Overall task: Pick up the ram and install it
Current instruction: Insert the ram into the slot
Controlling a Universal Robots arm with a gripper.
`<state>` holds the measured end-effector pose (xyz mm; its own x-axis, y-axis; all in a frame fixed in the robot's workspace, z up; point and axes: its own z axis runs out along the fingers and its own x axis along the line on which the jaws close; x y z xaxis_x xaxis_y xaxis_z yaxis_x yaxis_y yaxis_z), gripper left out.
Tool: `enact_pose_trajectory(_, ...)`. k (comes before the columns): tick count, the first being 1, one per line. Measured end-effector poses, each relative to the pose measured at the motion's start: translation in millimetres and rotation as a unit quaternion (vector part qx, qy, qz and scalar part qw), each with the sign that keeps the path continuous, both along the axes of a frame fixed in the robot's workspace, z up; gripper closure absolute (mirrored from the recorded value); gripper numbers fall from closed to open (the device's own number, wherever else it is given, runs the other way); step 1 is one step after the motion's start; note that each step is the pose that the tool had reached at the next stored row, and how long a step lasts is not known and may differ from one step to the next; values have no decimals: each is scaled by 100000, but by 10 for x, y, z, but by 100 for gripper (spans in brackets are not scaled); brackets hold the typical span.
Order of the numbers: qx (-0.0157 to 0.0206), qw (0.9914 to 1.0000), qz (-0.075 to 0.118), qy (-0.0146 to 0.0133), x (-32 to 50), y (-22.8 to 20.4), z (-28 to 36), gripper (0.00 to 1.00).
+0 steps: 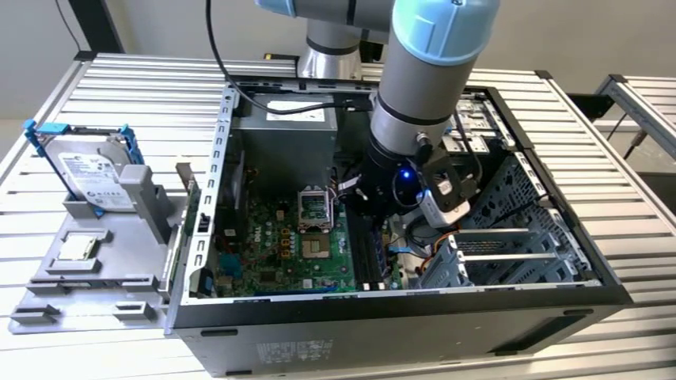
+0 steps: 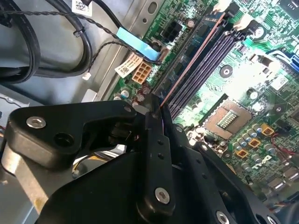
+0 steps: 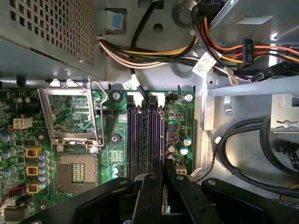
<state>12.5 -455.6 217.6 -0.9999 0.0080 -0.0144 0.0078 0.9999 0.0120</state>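
My pincer (image 2: 156, 116) grips the ram (image 2: 189, 65) over the slots (image 3: 145, 140).

Inside the open computer case (image 1: 549, 229), at the motherboard's (image 3: 84, 140) edge nearest the drive bays, I am clenched near the middle of the ram, which runs edge-on along the dark slots. If it sits tilted or off its groove, I judge that pushing down could jam it, bend it, or leave the white end clips (image 2: 243, 21) unlatched.

Little print here comes through: the white barcode tags (image 2: 127, 66) on the case cables (second wrist view) stay too small to read.
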Motion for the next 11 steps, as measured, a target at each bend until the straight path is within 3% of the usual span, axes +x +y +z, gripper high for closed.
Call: enact_pose_trajectory(11, 0, 100000, 17, 27, -5, -1, -5, 100)
